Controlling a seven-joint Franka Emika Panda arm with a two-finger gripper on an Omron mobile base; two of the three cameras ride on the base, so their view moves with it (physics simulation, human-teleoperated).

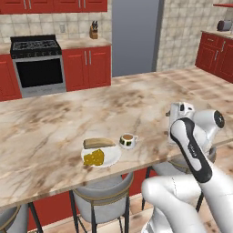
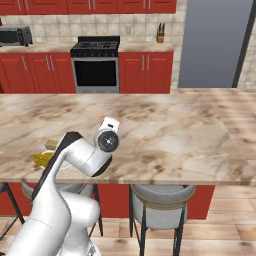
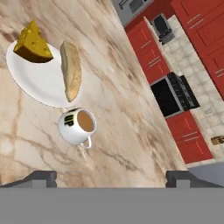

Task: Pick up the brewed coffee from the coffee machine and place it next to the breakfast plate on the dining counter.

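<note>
Base views: behind the arm, left and right, facing the stove (image 1: pixel 36 61) across the worktop (image 1: pixel 54 118) | Hand view: from beside the plate (image 3: pixel 33 78) and cup, across the worktop | Shared: plate, worktop, stove.

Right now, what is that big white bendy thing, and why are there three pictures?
It is a robot arm with a two-finger gripper at its end. Two pictures come from cameras behind the arm, one on each side. The third comes from a camera on the hand, looking sideways across the counter. On the dining counter sits a breakfast plate with bread and something yellow. Right beside it stands the cup of coffee. The gripper is open and holds nothing; the cup stands on its own.
</note>
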